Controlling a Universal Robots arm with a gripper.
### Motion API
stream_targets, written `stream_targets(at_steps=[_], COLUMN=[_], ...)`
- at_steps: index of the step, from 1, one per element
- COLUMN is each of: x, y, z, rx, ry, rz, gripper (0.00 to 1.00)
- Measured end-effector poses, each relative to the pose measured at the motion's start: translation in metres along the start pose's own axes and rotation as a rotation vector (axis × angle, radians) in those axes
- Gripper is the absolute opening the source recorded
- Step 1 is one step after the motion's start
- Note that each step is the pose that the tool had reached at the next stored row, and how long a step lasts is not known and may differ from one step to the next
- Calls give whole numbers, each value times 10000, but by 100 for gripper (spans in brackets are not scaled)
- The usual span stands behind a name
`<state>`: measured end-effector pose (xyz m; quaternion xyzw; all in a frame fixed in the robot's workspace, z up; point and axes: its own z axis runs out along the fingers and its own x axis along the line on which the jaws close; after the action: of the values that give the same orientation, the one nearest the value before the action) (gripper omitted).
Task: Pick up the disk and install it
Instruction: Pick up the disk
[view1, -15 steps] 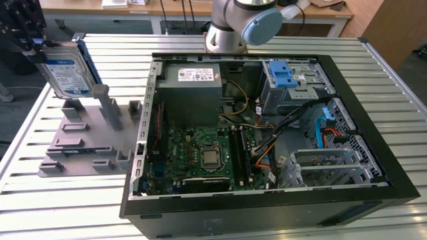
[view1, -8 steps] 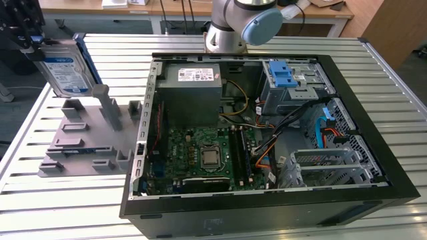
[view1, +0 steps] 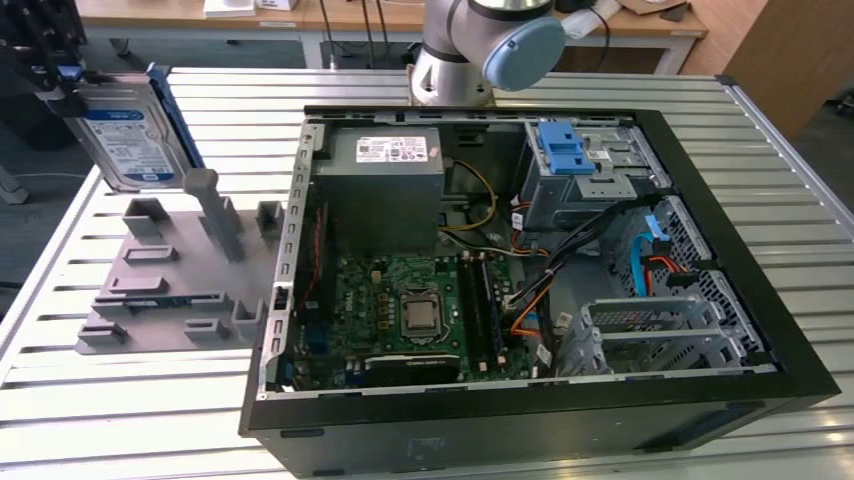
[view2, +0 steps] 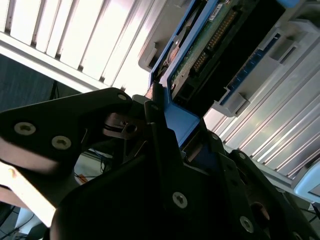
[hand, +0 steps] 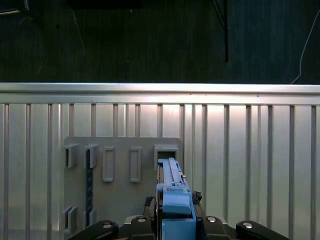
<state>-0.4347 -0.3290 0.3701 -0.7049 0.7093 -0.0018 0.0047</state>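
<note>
While gripped, the silver, blue-framed disk seems roughly upright.

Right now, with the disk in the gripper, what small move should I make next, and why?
Probably a short lift straight up, with no sideways carry yet. The gripper is shut on the disk, which hangs upright above the grey fixture, seemingly clear of its slots, and the blue-latched drive cage lies beyond the wall of the computer case.
</note>
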Motion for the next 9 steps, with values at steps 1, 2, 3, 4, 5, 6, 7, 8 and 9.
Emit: stream_targets(at_steps=[1,2,3,4,5,6,7,8,9], x=[0,0,0,0,0,0,0,0,0], y=[0,0,0,0,0,0,0,0,0], z=[-9,-17,-25,-34,-42,-50,-59,-69,-77], rx=[0,1,1,0,1,1,0,0,1], ry=[0,-1,-1,0,-1,-1,0,0,-1], rz=[0,0,0,0,0,1,0,0,0], gripper=[36,36,36,36,36,36,36,36,36])
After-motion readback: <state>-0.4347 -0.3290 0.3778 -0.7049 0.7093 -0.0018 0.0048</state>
